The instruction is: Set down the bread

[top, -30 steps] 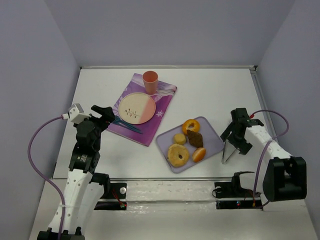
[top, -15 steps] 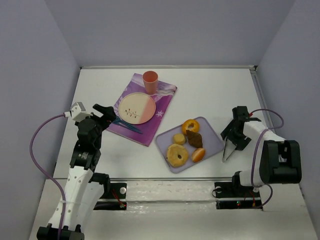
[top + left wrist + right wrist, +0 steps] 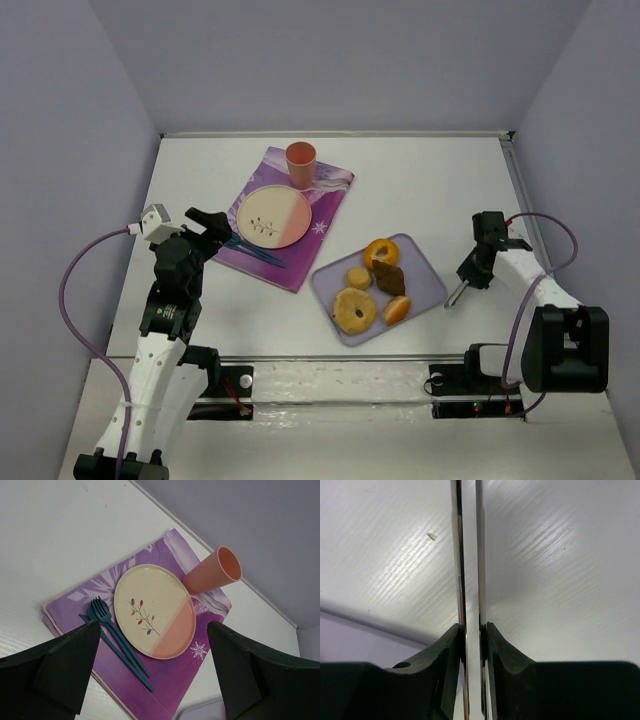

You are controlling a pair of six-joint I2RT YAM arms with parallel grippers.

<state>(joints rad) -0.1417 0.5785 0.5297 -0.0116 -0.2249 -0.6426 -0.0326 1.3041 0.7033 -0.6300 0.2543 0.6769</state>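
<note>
The bread, a small dark brown wedge, lies on the lavender tray among the pastries. My right gripper hovers just right of the tray, shut on a pair of metal tongs whose tips point down at the table beside the tray. In the right wrist view the tongs' two blades run almost parallel, squeezed between my fingers. My left gripper stands open at the left edge of the purple placemat, nothing between its fingers.
Two ring doughnuts and small buns share the tray. On the placemat lie a cream-and-pink plate, blue cutlery and an orange cup. A wall rail runs along the table's right edge.
My right gripper has shut, pressing the tongs from an open V into a narrow pair of blades, and has moved slightly toward the back of the table. The left arm shifted a little, then held.
</note>
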